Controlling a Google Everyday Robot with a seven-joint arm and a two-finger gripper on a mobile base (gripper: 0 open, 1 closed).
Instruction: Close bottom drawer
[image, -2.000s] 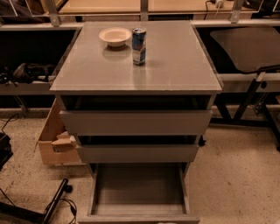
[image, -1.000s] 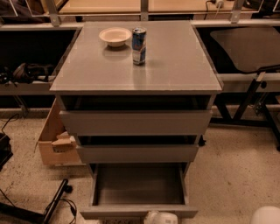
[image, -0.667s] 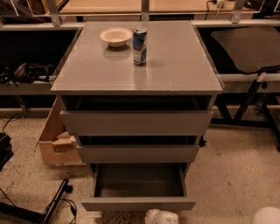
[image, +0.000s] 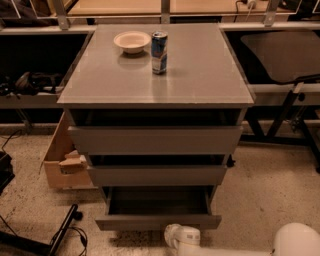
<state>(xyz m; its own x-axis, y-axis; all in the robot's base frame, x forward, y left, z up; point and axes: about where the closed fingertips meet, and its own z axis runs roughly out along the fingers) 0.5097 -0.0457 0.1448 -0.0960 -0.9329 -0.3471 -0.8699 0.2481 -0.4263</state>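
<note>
The bottom drawer (image: 157, 221) is the lowest of three grey drawers in the cabinet. It stands partly open, and a strip of its shallow grey inside (image: 157, 201) shows. My gripper (image: 181, 236) is the white part at the bottom edge of the camera view, right in front of the drawer front, a little right of its middle. The white arm (image: 300, 241) comes in from the bottom right corner. The middle drawer front (image: 157, 175) and the top drawer front (image: 155, 140) sit above it.
A white bowl (image: 132, 41) and a blue can (image: 159, 52) stand on the grey cabinet top (image: 200, 70). A cardboard box (image: 62, 160) sits on the floor to the left. Black cables and a stand (image: 62, 232) lie at the lower left. A dark metal frame (image: 285, 110) stands to the right.
The bottom drawer has slid inward and shows less of its inside than before. My gripper and arm have come into view at the bottom edge and moved up toward the drawer front.
</note>
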